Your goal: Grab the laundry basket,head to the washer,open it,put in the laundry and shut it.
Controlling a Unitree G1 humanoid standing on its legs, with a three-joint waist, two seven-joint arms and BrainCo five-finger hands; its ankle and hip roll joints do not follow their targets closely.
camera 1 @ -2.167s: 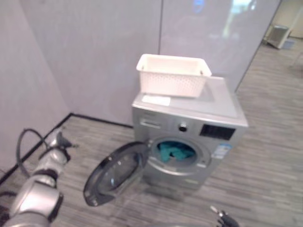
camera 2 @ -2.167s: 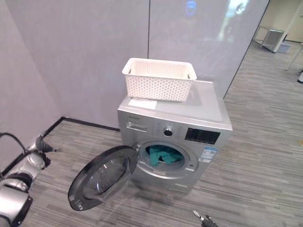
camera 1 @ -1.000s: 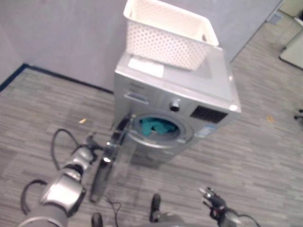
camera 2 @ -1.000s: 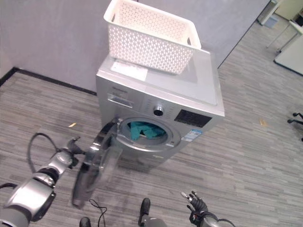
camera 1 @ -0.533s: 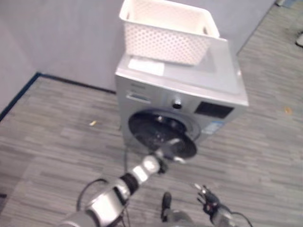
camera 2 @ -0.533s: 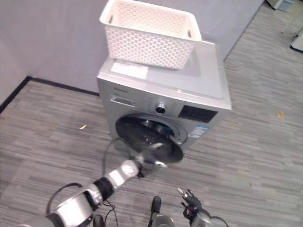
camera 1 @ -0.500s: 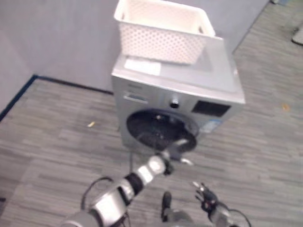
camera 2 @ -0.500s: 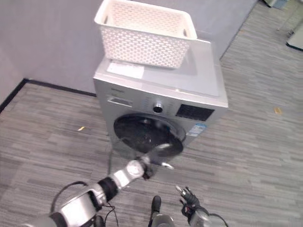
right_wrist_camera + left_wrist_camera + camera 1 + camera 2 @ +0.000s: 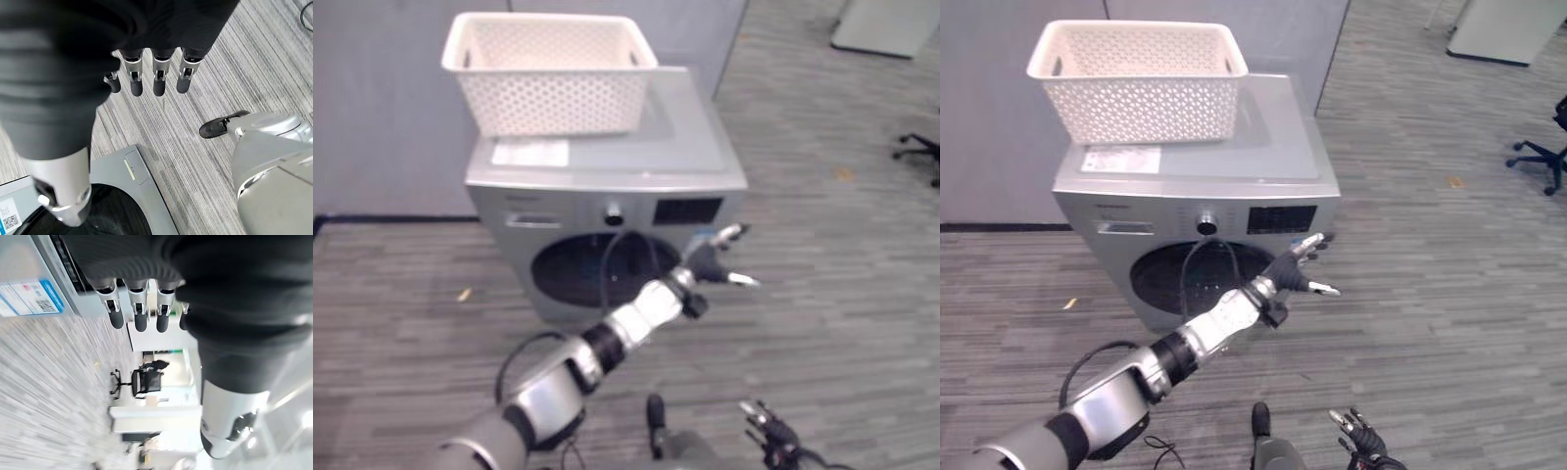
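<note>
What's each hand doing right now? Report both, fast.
Left hand: open, fingers straight, holding nothing, in front of the washer.
Right hand: open, fingers straight, holding nothing, low over the floor.

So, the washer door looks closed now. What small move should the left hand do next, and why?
Probably draw the left hand back from the washer. The round door sits flush in the front, the basket rests on top, and the hand's fingers are straight, holding nothing, beside the door's edge. The right hand hangs open over the floor.
</note>
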